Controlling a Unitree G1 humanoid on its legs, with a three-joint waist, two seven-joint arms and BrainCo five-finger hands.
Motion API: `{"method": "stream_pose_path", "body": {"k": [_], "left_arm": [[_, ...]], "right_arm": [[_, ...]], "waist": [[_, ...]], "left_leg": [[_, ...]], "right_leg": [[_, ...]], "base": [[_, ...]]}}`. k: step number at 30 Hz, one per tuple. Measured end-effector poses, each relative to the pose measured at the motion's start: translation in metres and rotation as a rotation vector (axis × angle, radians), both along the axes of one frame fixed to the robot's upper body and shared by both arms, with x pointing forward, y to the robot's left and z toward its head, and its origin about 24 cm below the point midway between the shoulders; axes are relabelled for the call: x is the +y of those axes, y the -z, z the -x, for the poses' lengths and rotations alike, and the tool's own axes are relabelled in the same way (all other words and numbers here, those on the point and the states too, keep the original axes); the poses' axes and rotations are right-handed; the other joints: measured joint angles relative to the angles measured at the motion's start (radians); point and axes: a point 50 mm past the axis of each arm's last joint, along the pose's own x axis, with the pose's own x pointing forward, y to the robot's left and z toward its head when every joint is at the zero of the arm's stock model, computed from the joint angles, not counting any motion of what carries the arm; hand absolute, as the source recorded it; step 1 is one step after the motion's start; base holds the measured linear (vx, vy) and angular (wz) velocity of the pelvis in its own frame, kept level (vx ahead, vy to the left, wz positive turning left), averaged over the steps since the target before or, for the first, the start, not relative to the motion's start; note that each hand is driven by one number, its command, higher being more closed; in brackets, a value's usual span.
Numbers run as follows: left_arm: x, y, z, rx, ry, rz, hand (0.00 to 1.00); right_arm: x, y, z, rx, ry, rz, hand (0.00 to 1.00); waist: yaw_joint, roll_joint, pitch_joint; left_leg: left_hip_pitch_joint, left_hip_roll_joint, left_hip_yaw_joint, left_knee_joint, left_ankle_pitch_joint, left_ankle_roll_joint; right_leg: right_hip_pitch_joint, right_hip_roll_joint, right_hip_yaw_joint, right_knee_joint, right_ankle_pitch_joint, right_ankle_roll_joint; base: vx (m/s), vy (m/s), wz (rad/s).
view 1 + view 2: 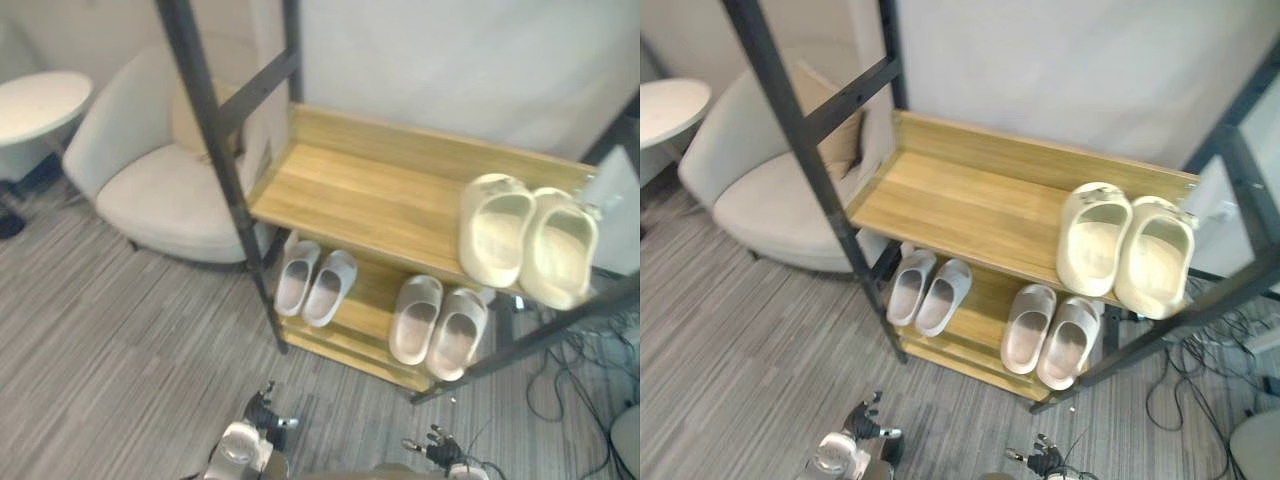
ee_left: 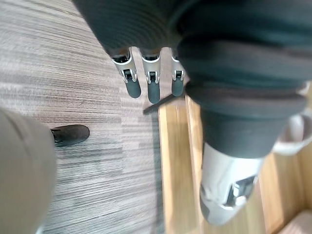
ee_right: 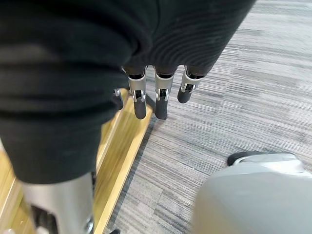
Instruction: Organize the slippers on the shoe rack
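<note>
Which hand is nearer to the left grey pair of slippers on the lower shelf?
Left. The left hand hangs low in front of that grey pair; the right hand is farther right.

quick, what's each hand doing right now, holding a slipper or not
left hand: open, fingers straight, holding nothing
right hand: open, fingers straight, holding nothing

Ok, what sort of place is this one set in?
Likely a home-style room, perhaps an entryway or lounge corner: a wooden shoe rack with slippers on two shelves, a pale armchair beside it, a round white table and grey carpet.
</note>
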Motion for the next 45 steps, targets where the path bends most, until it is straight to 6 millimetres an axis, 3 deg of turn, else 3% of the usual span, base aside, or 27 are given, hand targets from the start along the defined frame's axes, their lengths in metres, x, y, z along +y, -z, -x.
{"method": "stream_pose_path", "body": {"k": [1,2,3,4,6,8,10,13,17,18,19,21,22,24,26,29,30,33,35,37,38,40,41,42,43,44,45], "left_arm": [[-0.001,-0.001,-0.002,-0.007,0.003,0.002,0.0],[-0.004,-0.001,-0.004,0.001,0.005,0.009,0.0],[-0.005,0.0,-0.003,0.003,0.005,0.01,0.0],[-0.004,0.002,0.001,0.016,0.003,0.01,0.0],[-0.005,0.004,0.003,0.033,0.007,0.009,0.0],[-0.006,0.006,0.004,0.044,0.012,0.006,0.0],[0.0,0.008,0.006,0.068,0.014,-0.017,0.0],[0.009,0.011,0.015,0.096,0.008,-0.041,0.0],[0.011,0.012,0.018,0.104,0.021,-0.051,0.0],[0.009,0.013,0.019,0.11,0.022,-0.048,0.0],[0.009,0.014,0.02,0.113,0.022,-0.048,0.0],[0.011,0.015,0.021,0.12,0.017,-0.051,0.0],[0.011,0.015,0.021,0.121,0.017,-0.052,0.0],[0.011,0.014,0.02,0.116,0.017,-0.051,0.0],[0.009,0.016,0.022,0.13,0.009,-0.044,0.0],[-0.004,0.018,0.024,0.135,0.008,-0.004,0.0],[-0.005,0.018,0.024,0.134,0.008,-0.003,0.0],[-0.002,0.017,0.027,0.127,-0.019,0.003,0.0],[-0.006,0.015,0.025,0.112,-0.022,0.016,0.0],[-0.007,0.015,0.022,0.107,-0.024,0.021,0.0],[-0.006,0.014,0.02,0.102,-0.024,0.017,0.0],[-0.004,0.012,0.017,0.092,-0.022,0.01,0.0],[0.0,0.01,0.012,0.08,-0.019,-0.003,0.0],[-0.003,0.01,0.011,0.079,-0.016,0.003,0.0],[-0.005,0.01,0.011,0.079,-0.015,0.008,0.0],[-0.006,0.012,0.016,0.092,-0.018,0.014,0.0],[-0.006,0.013,0.017,0.099,-0.019,0.014,0.0]], "right_arm": [[0.001,0.0,-0.002,-0.007,0.004,-0.003,0.0],[0.001,-0.003,-0.007,-0.033,0.02,-0.006,0.0],[-0.001,-0.004,-0.008,-0.04,0.041,-0.003,0.0],[0.002,-0.003,-0.004,-0.039,0.052,-0.009,0.0],[-0.001,-0.002,0.002,-0.027,0.06,0.003,0.0],[-0.003,-0.002,0.004,-0.027,0.07,0.008,0.0],[0.001,-0.002,0.002,-0.035,0.097,-0.011,0.0],[0.005,-0.003,-0.003,-0.052,0.085,-0.021,0.0],[0.018,-0.005,-0.014,-0.071,0.046,-0.045,0.0],[0.02,-0.005,-0.016,-0.077,0.05,-0.054,0.0],[0.02,-0.005,-0.016,-0.079,0.049,-0.054,0.0],[0.019,-0.006,-0.017,-0.083,0.05,-0.052,0.0],[0.019,-0.006,-0.017,-0.084,0.051,-0.053,0.0],[0.02,-0.005,-0.016,-0.085,0.074,-0.069,0.0],[0.019,-0.003,-0.009,-0.067,0.085,-0.07,0.0],[0.011,-0.005,-0.011,-0.071,0.083,-0.052,0.0],[0.009,-0.005,-0.011,-0.071,0.082,-0.048,0.0],[0.017,-0.003,-0.01,-0.066,0.086,-0.071,0.0],[0.02,-0.004,-0.011,-0.07,0.079,-0.077,0.0],[0.016,-0.008,-0.025,-0.104,0.067,-0.064,0.0],[0.012,-0.012,-0.031,-0.127,0.063,-0.051,0.0],[0.013,-0.012,-0.031,-0.128,0.061,-0.052,0.0],[0.019,-0.012,-0.033,-0.131,0.062,-0.068,0.0],[0.019,-0.012,-0.034,-0.131,0.065,-0.066,0.0],[0.017,-0.011,-0.032,-0.126,0.067,-0.058,0.0],[0.013,-0.011,-0.029,-0.116,0.067,-0.048,0.0],[0.014,-0.011,-0.03,-0.118,0.066,-0.05,0.0]], "waist": [[0.001,0.002,0.003],[-0.014,0.013,0.013],[-0.021,0.01,0.018],[-0.024,0.005,0.014],[-0.031,0.012,0.01],[-0.039,0.031,0.001],[-0.035,0.002,0.006],[-0.033,0.003,0.003],[-0.028,0.003,0.0],[-0.029,0.008,0.002],[-0.03,0.013,0.002],[-0.034,0.027,-0.001],[-0.036,0.027,-0.002],[-0.051,0.004,-0.014],[-0.056,-0.024,-0.028],[-0.041,0.031,-0.041],[-0.041,0.034,-0.04],[-0.031,0.021,-0.026],[-0.014,0.008,-0.019],[-0.006,0.033,-0.019],[-0.006,0.044,-0.018],[-0.004,0.032,-0.017],[-0.004,0.002,-0.004],[-0.001,0.02,-0.008],[-0.002,0.034,-0.01],[0.01,0.041,-0.012],[0.014,0.034,-0.01]], "left_leg": [[-0.02,0.003,0.072,0.053,-0.04,-0.004],[-0.097,0.03,0.266,0.314,-0.215,0.064],[-0.111,0.048,0.352,0.455,-0.283,0.097],[-0.086,0.083,0.442,0.587,-0.373,0.091],[-0.024,0.132,0.487,0.637,-0.466,0.067],[0.0,0.139,0.483,0.571,-0.505,0.043],[0.021,0.078,0.47,0.46,-0.487,0.055],[0.015,0.051,0.436,0.438,-0.471,0.071],[0.026,-0.013,0.376,0.377,-0.436,0.11],[0.042,-0.031,0.359,0.335,-0.423,0.109],[0.046,-0.035,0.355,0.325,-0.418,0.105],[0.079,-0.05,0.294,0.242,-0.38,0.102],[0.082,-0.052,0.284,0.235,-0.377,0.102],[0.087,-0.077,0.206,0.207,-0.356,0.083],[0.084,-0.105,0.158,0.226,-0.361,0.073],[0.031,-0.073,0.109,0.314,-0.395,0.045],[0.026,-0.07,0.107,0.324,-0.398,0.044],[-0.002,-0.042,0.172,0.489,-0.4,0.033],[-0.006,0.008,0.299,0.56,-0.42,0.012],[-0.032,0.048,0.365,0.557,-0.429,0.019],[-0.034,0.034,0.381,0.537,-0.42,0.018],[-0.04,0.009,0.387,0.524,-0.406,0.011],[-0.087,-0.007,0.432,0.569,-0.417,0.026],[-0.095,0.016,0.463,0.45,-0.408,0.061],[-0.101,0.026,0.466,0.435,-0.373,0.065],[-0.094,0.015,0.454,0.426,-0.421,0.104],[-0.076,-0.015,0.447,0.403,-0.428,0.113]], "right_leg": [[0.003,-0.001,-0.018,-0.014,-0.004,-0.005],[0.004,-0.006,-0.088,-0.012,-0.005,-0.006],[0.004,-0.012,-0.12,0.0,-0.005,-0.007],[0.008,-0.016,-0.157,-0.002,-0.004,-0.007],[0.024,-0.015,-0.223,-0.002,-0.003,-0.005],[0.02,-0.007,-0.258,-0.001,0.003,0.012],[0.014,-0.02,-0.255,-0.023,0.022,0.035],[-0.007,-0.033,-0.239,0.008,0.053,0.041],[-0.092,-0.086,-0.206,0.211,0.067,0.057],[-0.135,-0.083,-0.137,0.279,0.061,0.052],[-0.144,-0.075,-0.11,0.287,0.055,0.054],[-0.192,0.02,0.084,0.279,0.015,0.074],[-0.197,0.029,0.098,0.272,0.013,0.075],[-0.214,0.059,0.151,0.16,0.033,0.047],[-0.19,0.03,0.123,0.111,0.015,0.007],[-0.164,0.051,0.049,0.083,0.01,0.0],[-0.161,0.053,0.043,0.082,0.01,0.0],[-0.076,0.063,-0.008,0.104,0.011,0.0],[-0.018,0.059,-0.027,0.073,0.012,-0.001],[-0.016,0.063,-0.043,0.058,0.011,-0.002],[-0.015,0.051,-0.055,0.045,0.011,-0.001],[-0.001,0.027,-0.077,0.013,0.012,-0.001],[0.039,-0.012,-0.101,-0.048,0.014,0.0],[0.045,-0.005,-0.13,-0.064,0.014,0.001],[0.047,0.004,-0.138,-0.064,0.013,0.002],[0.058,-0.007,-0.147,-0.044,-0.01,0.041],[0.048,-0.031,-0.148,0.01,-0.019,0.055]], "base": [[-0.25,-0.057,0.92],[-0.13,-0.02,0.87],[-0.16,-0.056,1.11],[-0.14,-0.032,0.88],[-0.11,0.036,0.92],[-0.03,0.125,0.87],[-0.05,0.192,0.73],[-0.06,0.111,0.37],[-0.07,0.091,0.49],[-0.03,0.024,0.35],[-0.02,-0.006,0.49],[0.02,-0.059,0.63],[0.05,-0.101,0.79],[0.08,-0.164,1.08],[0.17,-0.271,0.98],[0.17,-0.176,0.55],[0.19,-0.114,0.62],[0.15,-0.077,0.68],[0.1,-0.026,0.36],[0.09,0.026,0.23],[0.09,0.052,0.34],[0.09,0.087,0.61],[0.18,0.135,1.05],[0.14,0.096,0.88],[0.17,0.123,0.58],[0.23,0.219,0.41],[0.23,0.219,0.51]]}}
